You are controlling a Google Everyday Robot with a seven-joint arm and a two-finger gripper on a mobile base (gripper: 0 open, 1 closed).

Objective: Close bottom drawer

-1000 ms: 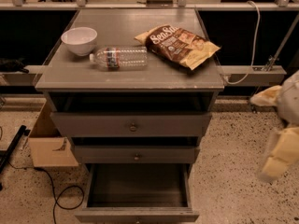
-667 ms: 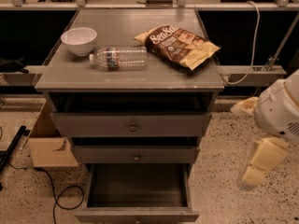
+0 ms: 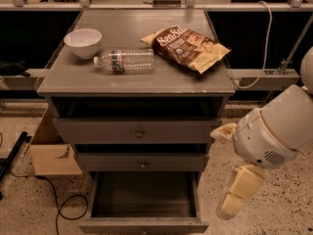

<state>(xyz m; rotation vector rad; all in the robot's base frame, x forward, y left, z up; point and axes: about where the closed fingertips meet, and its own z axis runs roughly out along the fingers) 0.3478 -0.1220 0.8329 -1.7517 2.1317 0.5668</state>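
Note:
The bottom drawer [image 3: 143, 196] is the lowest of three grey drawers in the cabinet. It is pulled far out, and its plain grey inside is empty. Its flat front [image 3: 142, 226] sits at the lower edge of the view, with the knob cut off. The middle drawer [image 3: 142, 162] and top drawer [image 3: 138, 130] each stand slightly out. My gripper [image 3: 238, 190] hangs from the white arm [image 3: 274, 129] to the right of the cabinet. It is level with the bottom drawer's right side and apart from it.
On the cabinet top [image 3: 63, 77] are a white bowl [image 3: 82, 42], a plastic water bottle [image 3: 124, 60] lying on its side and a chip bag [image 3: 186, 47]. A cardboard box [image 3: 51, 148] and a black cable [image 3: 58, 204] lie on the speckled floor to the left.
The arm and gripper have moved left from the right edge of the view towards the cabinet's right side. The drawers and the things on top have not moved.

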